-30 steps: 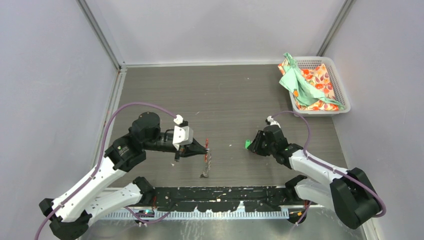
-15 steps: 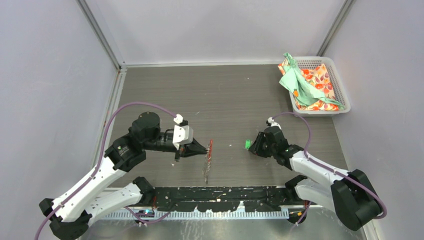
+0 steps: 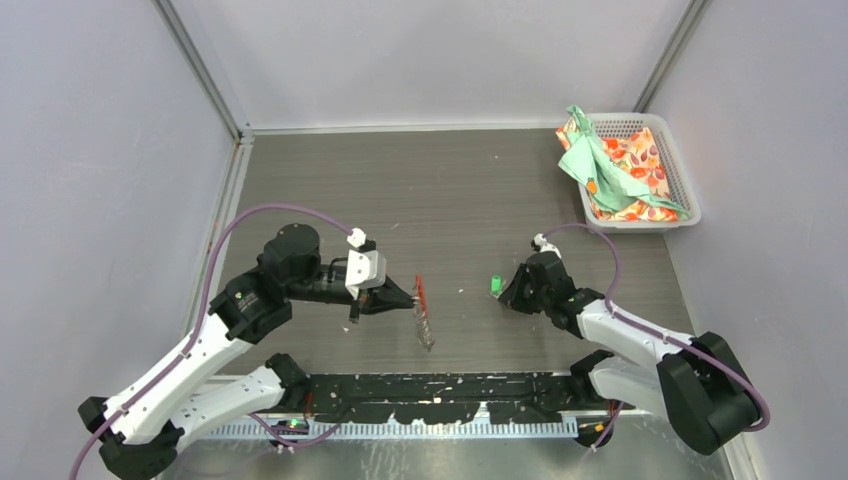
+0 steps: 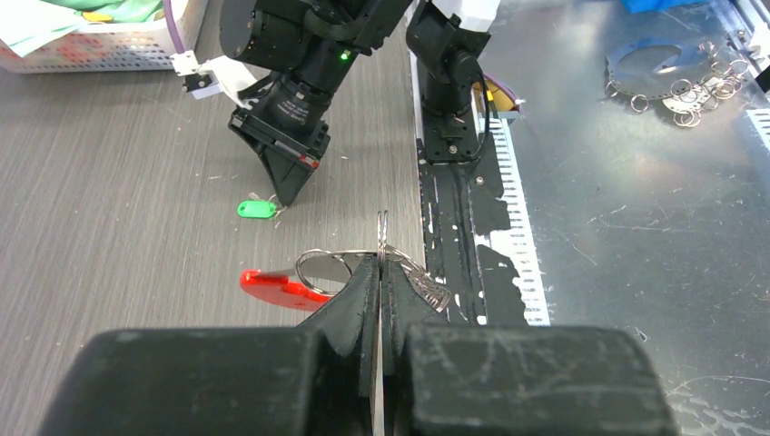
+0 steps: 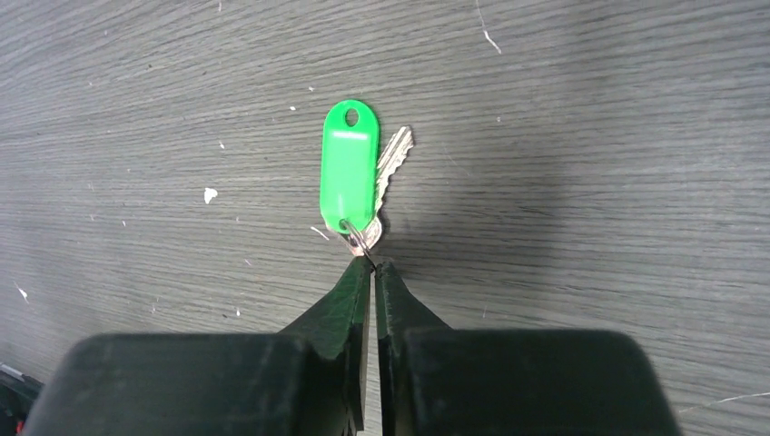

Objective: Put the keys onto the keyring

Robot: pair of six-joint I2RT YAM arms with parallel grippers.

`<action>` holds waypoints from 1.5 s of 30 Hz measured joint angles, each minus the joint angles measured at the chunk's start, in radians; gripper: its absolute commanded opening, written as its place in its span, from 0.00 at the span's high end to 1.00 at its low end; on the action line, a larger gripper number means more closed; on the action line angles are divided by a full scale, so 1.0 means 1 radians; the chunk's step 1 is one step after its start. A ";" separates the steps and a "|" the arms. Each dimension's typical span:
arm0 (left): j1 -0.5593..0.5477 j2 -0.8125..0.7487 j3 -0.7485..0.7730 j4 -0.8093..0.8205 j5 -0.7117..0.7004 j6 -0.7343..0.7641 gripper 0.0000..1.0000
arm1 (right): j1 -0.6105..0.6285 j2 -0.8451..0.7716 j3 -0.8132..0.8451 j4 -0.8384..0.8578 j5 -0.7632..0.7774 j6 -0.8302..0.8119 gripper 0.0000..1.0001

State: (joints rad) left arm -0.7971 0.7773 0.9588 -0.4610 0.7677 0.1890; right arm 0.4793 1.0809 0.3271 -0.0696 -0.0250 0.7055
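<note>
Fingers (image 4: 354, 304) of the left gripper (image 4: 380, 262) are clenched on the keyring (image 4: 281, 286); the green-tagged key (image 5: 348, 168) is pinched by the right gripper (image 5: 372, 266).

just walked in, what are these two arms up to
They are working on getting a key onto a keyring. The left gripper is shut on the keyring, clamping its metal loops with the red tab sticking out to one side. The right gripper is down at the table, its tips pinched on the small ring of the green-tagged key, which lies flat on the surface. The key and keyring are apart, so this key is not yet on.
</note>
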 measured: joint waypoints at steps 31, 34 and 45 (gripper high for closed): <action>0.000 0.000 -0.006 -0.001 0.000 -0.004 1.00 | 0.026 -0.154 0.171 -0.322 0.091 -0.104 0.58; 0.000 -0.001 -0.006 0.000 0.000 -0.004 1.00 | 0.026 -0.102 0.173 -0.340 0.090 -0.102 0.57; 0.000 -0.010 -0.008 0.000 -0.001 -0.004 1.00 | 0.126 -0.003 0.164 -0.263 0.080 -0.012 0.60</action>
State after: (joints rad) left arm -0.7971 0.7670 0.9512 -0.4614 0.7666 0.1852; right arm 0.6048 1.0775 0.4915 -0.3325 0.0555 0.6933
